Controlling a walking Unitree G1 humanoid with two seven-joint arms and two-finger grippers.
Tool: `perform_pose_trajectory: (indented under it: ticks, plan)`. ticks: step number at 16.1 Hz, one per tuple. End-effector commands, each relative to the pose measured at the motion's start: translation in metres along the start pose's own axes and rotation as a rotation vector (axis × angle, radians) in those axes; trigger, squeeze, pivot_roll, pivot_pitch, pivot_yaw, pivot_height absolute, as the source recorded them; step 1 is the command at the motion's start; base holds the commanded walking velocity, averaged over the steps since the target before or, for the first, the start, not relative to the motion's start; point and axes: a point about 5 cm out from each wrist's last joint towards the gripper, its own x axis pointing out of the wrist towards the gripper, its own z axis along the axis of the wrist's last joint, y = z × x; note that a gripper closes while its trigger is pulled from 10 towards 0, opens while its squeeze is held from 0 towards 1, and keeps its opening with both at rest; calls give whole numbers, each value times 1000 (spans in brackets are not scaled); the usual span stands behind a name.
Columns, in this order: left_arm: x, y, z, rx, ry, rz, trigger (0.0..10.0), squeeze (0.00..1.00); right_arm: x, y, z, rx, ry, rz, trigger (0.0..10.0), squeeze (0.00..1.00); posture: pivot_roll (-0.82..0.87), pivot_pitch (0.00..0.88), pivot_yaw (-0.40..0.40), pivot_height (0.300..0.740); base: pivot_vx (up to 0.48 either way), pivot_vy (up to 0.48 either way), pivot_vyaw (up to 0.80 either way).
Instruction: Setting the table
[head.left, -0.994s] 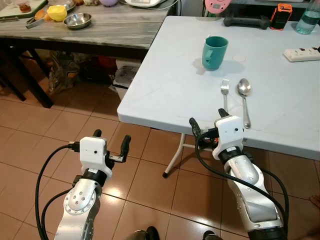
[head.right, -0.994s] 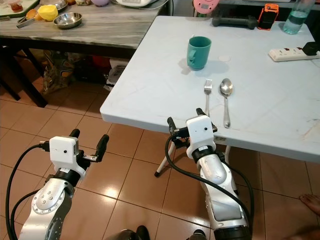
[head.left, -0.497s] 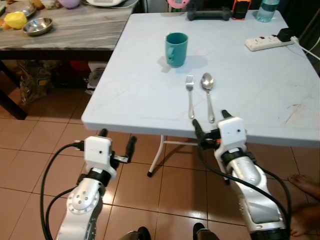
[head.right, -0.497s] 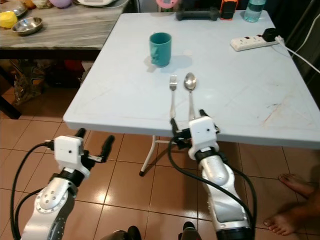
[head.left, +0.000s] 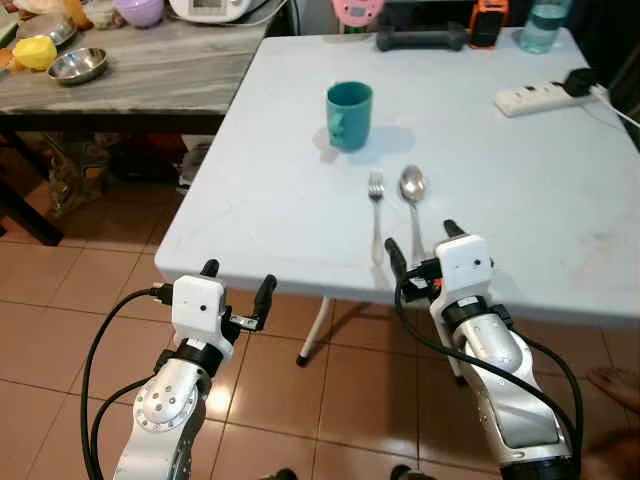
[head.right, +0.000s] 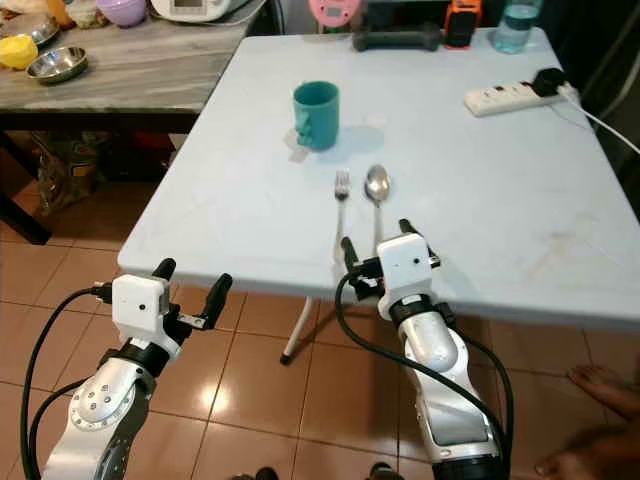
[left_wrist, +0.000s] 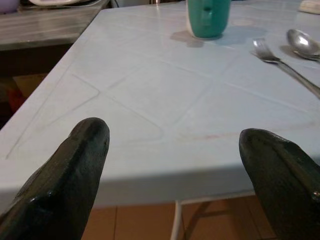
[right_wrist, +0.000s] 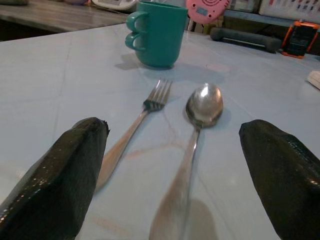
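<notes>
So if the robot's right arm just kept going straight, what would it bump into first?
Probably the fork and spoon. The right gripper, jaws open, sits at the near edge of the white table pointing along both handles. The green mug stands farther back, a bit left of that line.

bright even light, sharp; wrist foregrounds blurry

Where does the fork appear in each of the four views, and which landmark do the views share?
Left eye view: the fork lies near the table's front edge, left of the spoon.
Right eye view: same place, ahead of the right gripper.
Left wrist view: far right, past the fingertips.
Right wrist view: centre, between the fingers.
Shared landmark: the teal mug beyond the fork.
</notes>
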Motion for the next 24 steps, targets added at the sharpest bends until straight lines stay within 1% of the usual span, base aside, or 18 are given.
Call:
perform_pose_trajectory:
  ticks: [1,6,8,12,16,19,21,23,24]
  plan:
    - [-3,3,2,15,-4,-4,10000,0,0,5,3,6,-18,13,10000,0,-132,167,131,740,390,0,0]
    - [-4,1,0,13,2,-18,10000,0,0,6,4,11,-20,15,10000,0,-130,169,132,740,386,0,0]
    - [-7,4,-1,14,10,-22,10000,0,-1,8,3,12,-19,17,10000,0,-131,170,134,740,0,0,0]
    - [-8,3,-3,19,20,-32,10000,0,-2,10,3,19,-18,20,10000,0,-130,173,137,740,0,0,0]
    - [-12,-1,-3,38,26,-88,10000,0,3,22,12,127,-27,58,10000,0,-126,174,139,740,0,0,0]
    - [-17,-3,-4,29,41,-181,10000,0,7,29,18,178,-19,88,10000,0,-126,174,139,740,0,0,0]
    - [-18,-7,-5,34,50,-243,10000,0,12,33,20,213,-2,87,10000,0,-127,175,138,740,0,0,0]
    - [-19,-9,-5,39,55,-266,10000,0,18,35,23,240,11,68,10000,0,-129,177,140,740,0,0,0]
    - [-20,-10,-5,36,56,-269,10000,0,23,37,24,270,26,50,10000,0,-129,178,140,740,0,0,0]
